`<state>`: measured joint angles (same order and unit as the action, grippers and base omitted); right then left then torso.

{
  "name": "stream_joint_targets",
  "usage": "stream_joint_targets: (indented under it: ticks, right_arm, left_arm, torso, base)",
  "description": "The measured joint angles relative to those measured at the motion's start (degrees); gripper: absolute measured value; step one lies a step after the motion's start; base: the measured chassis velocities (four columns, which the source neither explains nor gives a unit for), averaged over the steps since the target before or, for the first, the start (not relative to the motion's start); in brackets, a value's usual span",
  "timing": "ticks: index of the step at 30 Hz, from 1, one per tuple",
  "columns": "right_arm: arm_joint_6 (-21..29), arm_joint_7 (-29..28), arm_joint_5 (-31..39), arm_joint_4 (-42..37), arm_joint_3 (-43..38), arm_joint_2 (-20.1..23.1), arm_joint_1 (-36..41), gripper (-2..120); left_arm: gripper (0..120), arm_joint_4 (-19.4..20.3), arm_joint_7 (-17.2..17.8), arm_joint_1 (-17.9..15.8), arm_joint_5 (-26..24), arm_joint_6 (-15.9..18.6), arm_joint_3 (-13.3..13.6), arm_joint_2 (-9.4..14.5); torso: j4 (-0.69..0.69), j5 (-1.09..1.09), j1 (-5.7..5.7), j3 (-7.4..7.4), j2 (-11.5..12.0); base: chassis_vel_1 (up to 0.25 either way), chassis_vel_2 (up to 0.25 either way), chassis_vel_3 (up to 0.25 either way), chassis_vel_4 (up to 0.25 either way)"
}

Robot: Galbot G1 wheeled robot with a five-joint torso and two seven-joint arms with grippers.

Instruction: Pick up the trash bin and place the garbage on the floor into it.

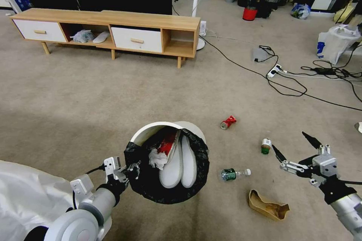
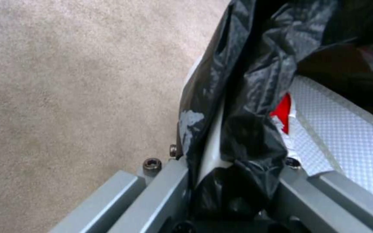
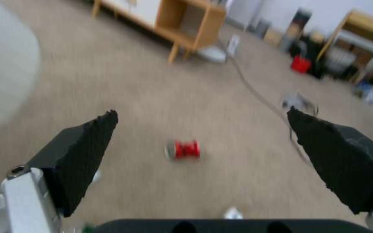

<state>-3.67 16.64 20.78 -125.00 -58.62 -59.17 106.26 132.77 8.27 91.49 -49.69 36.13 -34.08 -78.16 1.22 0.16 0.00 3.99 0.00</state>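
- Left arm: a fat silver-grey tube with a round joint cap, white cover panel alongside, black cuff at the wrist.
- Left gripper (image 1: 130, 170): small white block housing, a black cable looping off it, grey metal finger bars with dark hex-socket screws.
- Right arm: silver tube, black wrist collar.
- Right gripper (image 1: 296, 147): boxy silver-white body, linkage bars, and two black, pointed wedge fingers (image 3: 85, 152) with a rough, foam-like texture.

Robot lab staged as a living room
Carpet (image 1: 75, 94), wooden TV console (image 1: 109, 30) upper left; cables and power strip (image 1: 274, 70) upper right
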Motion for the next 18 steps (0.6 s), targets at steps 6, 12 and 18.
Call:
stream_joint_targets:
  ticks: [6, 12, 18]
  right_arm:
    - [3.32, -1.38, 0.39, 4.59, 0.38, 6.13, 1.91, 100]
    - [6.66, -1.65, 1.23, 8.72, 2.80, 10.75, 1.58, 100]
    - [9.38, -1.76, 4.04, 10.69, 4.05, 15.96, 1.55, 100]
  left_arm:
    - [0, -0.04, 0.00, -0.20, 0.00, 0.00, 0.23, 0.13]
    - [0, -0.43, 0.00, -0.86, 0.26, 0.02, 1.08, 0.30]
    - [0, -0.69, 0.03, -1.47, 0.22, 0.07, 1.20, 1.27]
  torso:
    - [0.01, -0.01, 0.00, 0.00, 0.00]
    - [0.01, 0.00, 0.00, 0.00, 0.00]
    - [0.01, -0.01, 0.00, 0.00, 0.00]
  base:
    - [0.000, 0.000, 0.000, 0.000]
    - [0.000, 0.000, 0.000, 0.000]
    - [0.000, 0.000, 0.000, 0.000]
